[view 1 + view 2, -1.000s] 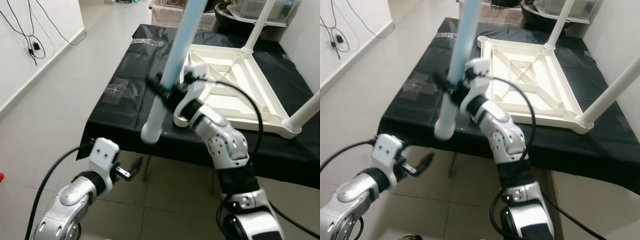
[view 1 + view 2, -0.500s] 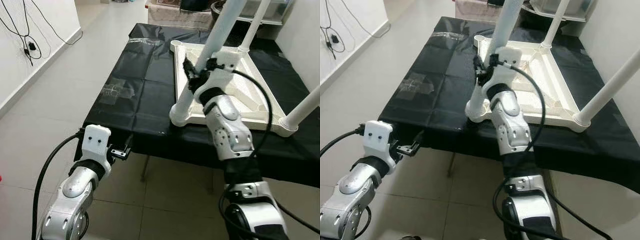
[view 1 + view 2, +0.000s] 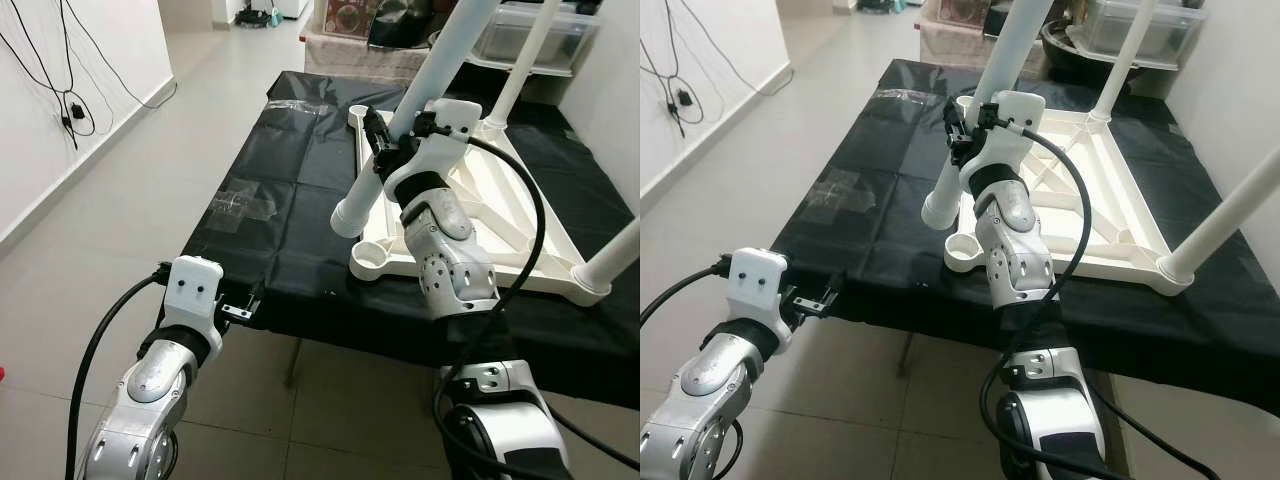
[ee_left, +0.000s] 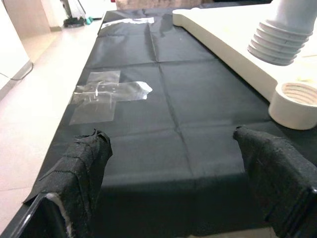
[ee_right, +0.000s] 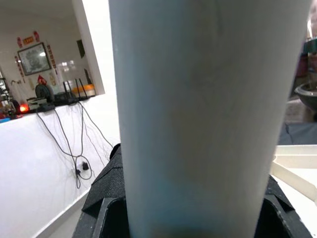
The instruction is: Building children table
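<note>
Black cloth covers the work table (image 3: 290, 200), and the white tabletop (image 3: 520, 240) lies upside down on it with two legs already standing up.

My right claw (image 3: 385, 150) is clamped around the loose table leg (image 3: 400, 125), gripping it partway up; the leg slants, its ribbed lower end hanging just above and to the left of the empty corner socket (image 3: 368, 257). My left claw (image 3: 238, 310) hovers with fingers spread at the near table edge, holding nothing.

I judge the risk is a crooked entry: with the leg tilted and offset, pushing down could jam it on the socket rim or shove the tabletop across the slick cloth. The leg could also slip in the grip.
</note>
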### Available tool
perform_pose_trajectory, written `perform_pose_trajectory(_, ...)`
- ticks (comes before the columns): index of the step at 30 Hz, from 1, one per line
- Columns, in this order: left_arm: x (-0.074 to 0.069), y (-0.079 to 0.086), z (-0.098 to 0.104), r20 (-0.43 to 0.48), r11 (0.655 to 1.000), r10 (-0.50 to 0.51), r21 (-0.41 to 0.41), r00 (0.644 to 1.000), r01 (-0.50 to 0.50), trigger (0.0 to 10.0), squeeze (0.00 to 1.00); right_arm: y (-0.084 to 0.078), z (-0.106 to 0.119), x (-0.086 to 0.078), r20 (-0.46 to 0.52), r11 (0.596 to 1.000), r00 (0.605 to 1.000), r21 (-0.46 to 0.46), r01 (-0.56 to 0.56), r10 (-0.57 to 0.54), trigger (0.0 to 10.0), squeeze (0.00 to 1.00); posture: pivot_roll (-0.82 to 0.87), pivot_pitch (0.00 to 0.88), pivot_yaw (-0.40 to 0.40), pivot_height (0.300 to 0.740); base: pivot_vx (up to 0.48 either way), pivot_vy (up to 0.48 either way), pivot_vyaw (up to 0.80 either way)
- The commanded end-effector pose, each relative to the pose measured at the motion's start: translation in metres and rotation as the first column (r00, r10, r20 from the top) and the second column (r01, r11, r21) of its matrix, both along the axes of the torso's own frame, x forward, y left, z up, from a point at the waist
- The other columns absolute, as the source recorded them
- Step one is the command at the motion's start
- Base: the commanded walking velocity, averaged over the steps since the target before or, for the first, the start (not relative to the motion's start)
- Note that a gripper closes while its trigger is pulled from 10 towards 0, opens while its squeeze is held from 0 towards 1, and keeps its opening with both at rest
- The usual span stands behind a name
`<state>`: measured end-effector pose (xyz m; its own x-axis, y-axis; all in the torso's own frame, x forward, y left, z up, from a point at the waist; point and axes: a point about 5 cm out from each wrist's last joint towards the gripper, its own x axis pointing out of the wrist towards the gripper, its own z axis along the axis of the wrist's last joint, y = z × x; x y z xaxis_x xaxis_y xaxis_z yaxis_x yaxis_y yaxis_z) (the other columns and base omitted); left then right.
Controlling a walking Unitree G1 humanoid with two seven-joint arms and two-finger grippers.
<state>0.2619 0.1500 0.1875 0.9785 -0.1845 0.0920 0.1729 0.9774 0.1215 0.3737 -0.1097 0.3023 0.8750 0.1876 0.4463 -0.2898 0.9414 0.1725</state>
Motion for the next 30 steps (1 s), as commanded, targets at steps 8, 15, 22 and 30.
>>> perform_pose_trajectory(8, 0.0016, -0.0022, -0.0051, -0.017, 1.000, -0.003, 0.002, 1.000, 0.003, 10.0, 0.00, 0.0014, 0.0027, 0.0006, 0.020, 0.999, 1.000, 0.032, -0.008, 0.008, 10.0, 0.00, 0.11, 0.133, -0.081, 0.740, 0.265, 0.000, 0.00)
perform_pose_trajectory(15, 0.0018, -0.0013, -0.0047, -0.014, 1.000, 0.002, 0.006, 1.000, -0.002, 10.0, 0.00, 0.0036, 0.0008, 0.0014, 0.014, 0.999, 1.000, 0.033, -0.019, 0.019, 10.0, 0.00, 0.11, 0.136, -0.082, 0.740, 0.265, 0.000, 0.00)
perform_pose_trajectory(22, 0.0017, -0.0012, -0.0047, -0.013, 1.000, 0.003, 0.007, 1.000, -0.003, 10.0, 0.00, 0.0057, -0.0007, 0.0009, 0.010, 0.999, 1.000, 0.035, -0.030, 0.029, 10.0, 0.00, 0.11, 0.138, -0.081, 0.740, 0.265, 0.000, 0.00)
perform_pose_trajectory(30, 0.0015, -0.0023, -0.0039, -0.008, 1.000, -0.007, 0.006, 1.000, 0.007, 10.0, 0.00, 0.0068, -0.0020, 0.0008, 0.005, 0.999, 0.999, 0.032, -0.034, 0.034, 10.0, 0.00, 0.11, 0.142, -0.083, 0.740, 0.268, 0.000, 0.00)
